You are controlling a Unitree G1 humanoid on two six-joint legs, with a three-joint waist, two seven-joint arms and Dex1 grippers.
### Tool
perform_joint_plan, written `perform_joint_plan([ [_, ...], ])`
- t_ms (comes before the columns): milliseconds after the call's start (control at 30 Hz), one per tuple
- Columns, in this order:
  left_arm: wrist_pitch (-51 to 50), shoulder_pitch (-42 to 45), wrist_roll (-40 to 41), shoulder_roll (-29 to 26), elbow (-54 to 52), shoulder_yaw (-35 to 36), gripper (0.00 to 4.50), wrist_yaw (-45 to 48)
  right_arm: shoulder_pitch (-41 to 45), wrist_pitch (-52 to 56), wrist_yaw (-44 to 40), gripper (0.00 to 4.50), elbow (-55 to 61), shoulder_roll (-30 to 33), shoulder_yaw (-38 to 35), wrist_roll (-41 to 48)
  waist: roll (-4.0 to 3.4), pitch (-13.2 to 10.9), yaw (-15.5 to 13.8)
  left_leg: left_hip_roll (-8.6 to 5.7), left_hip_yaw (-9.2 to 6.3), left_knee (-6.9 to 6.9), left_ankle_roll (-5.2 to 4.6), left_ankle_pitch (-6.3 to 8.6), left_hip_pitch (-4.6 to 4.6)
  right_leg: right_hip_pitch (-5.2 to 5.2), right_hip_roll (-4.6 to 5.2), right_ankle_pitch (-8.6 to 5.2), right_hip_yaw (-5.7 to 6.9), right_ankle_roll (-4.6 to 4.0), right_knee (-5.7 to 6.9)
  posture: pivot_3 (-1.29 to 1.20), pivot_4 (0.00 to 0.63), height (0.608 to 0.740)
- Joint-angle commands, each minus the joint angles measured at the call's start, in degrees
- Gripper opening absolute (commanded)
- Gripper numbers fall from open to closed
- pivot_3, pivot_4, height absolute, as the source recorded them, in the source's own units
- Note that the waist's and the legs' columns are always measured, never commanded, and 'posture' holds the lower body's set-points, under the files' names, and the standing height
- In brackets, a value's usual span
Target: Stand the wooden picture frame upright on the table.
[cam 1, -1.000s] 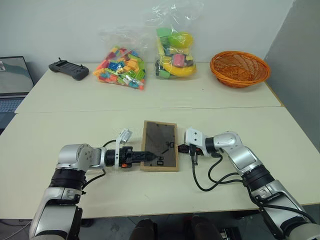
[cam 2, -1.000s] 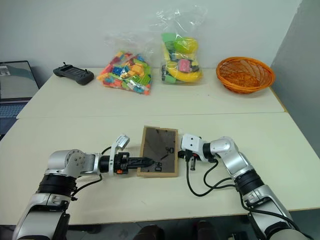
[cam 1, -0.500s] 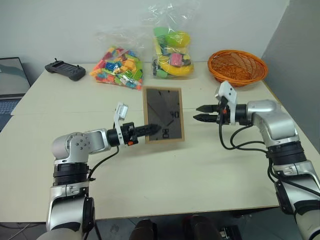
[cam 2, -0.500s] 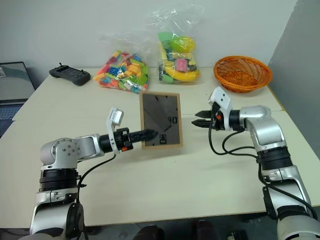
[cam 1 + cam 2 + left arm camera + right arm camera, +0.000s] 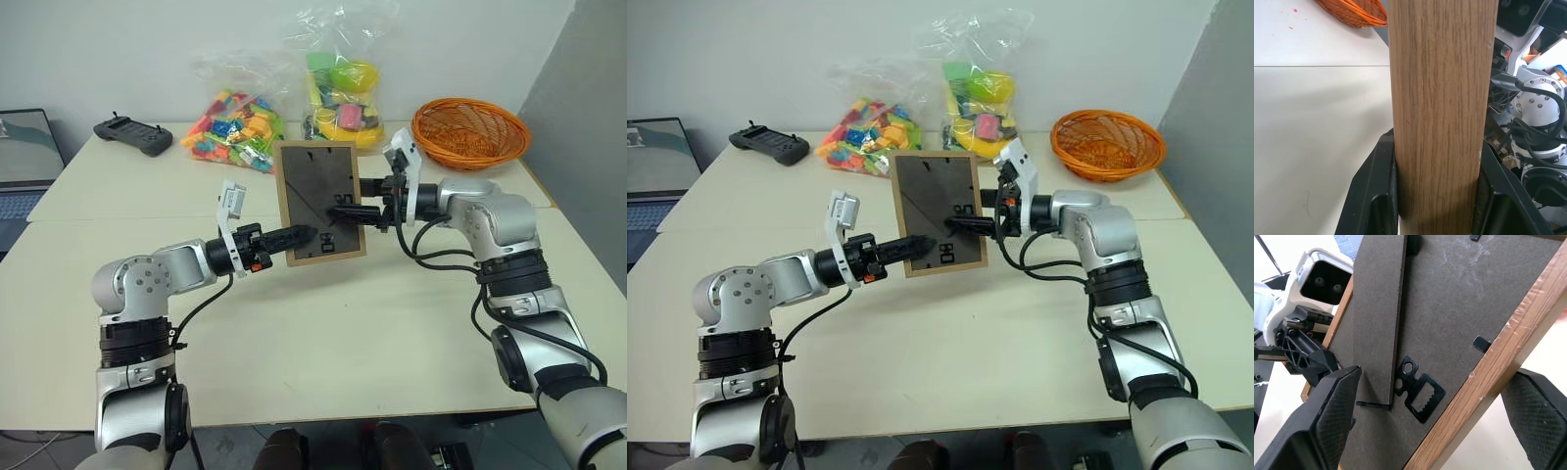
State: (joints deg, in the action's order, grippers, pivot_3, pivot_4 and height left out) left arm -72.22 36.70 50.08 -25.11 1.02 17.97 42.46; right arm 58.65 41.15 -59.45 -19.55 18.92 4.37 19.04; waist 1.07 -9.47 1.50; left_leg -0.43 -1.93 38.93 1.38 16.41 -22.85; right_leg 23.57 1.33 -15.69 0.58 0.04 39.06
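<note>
Your left hand [image 5: 299, 234] is clamped on the frame's [image 5: 318, 201] lower left edge, holding it up off the worktop [image 5: 392, 323], back panel facing you. Your right hand [image 5: 343, 208] is spread wide at the back, probably reaching for the stand, though contact is hard to judge. Push too hard there and the frame could twist out of the left grip.

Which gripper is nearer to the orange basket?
Right. The right gripper reaches in at the wooden picture frame from the side of the orange basket. The left gripper grips the frame's lower left edge, on its far side from the basket.
</note>
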Motion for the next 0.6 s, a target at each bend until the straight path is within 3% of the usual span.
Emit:
perform_joint_plan([
  [33,1.6,0.3,1.3,-0.4,-1.0,2.0,1.29,-1.9,3.9,-5.2,1.0,4.49,-1.7,0.7,0.2,-1.8,0.0,0.0,0.1,0.0,0.0,0.0,0.0,0.0,0.0,0.0,0.0,0.0,0.0,0.0,0.01,0.0,0.15,0.74],
  [233,1.7,-1.8,2.3,-2.8,-2.0,3.3,1.29,-2.6,4.0,-4.8,-2.4,4.49,-2.8,8.7,-1.9,-1.3,0.0,0.0,0.0,0.01,0.02,-0.02,0.0,0.0,-0.03,0.03,0.0,0.0,0.0,0.0,-0.02,0.0,0.15,0.74],
  [300,2.1,-1.7,2.2,-3.2,-1.7,3.0,1.29,-2.5,4.2,0.5,-4.4,4.49,1.6,8.7,-2.8,3.4,-0.01,0.0,0.0,0.0,0.03,-0.02,0.0,0.0,-0.04,0.03,0.0,0.0,-0.01,0.0,-0.04,0.0,0.15,0.74],
  [433,3.5,-0.9,1.1,-3.4,-0.6,1.5,1.29,-2.5,3.5,5.5,-3.9,4.49,9.0,4.3,-2.2,8.5,-0.02,0.0,0.5,0.03,0.03,-0.08,-0.01,0.0,-0.01,0.07,-0.01,0.0,-0.02,0.0,0.0,0.0,0.15,0.74],
  [600,3.7,-0.2,1.4,-3.5,-0.4,-0.1,1.29,-2.1,3.7,2.0,3.9,4.49,6.1,-4.1,1.5,4.4,-0.02,0.0,0.4,0.07,-0.04,-0.08,0.0,0.0,0.0,0.11,-0.1,0.0,-0.05,-0.01,0.04,0.0,0.15,0.74],
])
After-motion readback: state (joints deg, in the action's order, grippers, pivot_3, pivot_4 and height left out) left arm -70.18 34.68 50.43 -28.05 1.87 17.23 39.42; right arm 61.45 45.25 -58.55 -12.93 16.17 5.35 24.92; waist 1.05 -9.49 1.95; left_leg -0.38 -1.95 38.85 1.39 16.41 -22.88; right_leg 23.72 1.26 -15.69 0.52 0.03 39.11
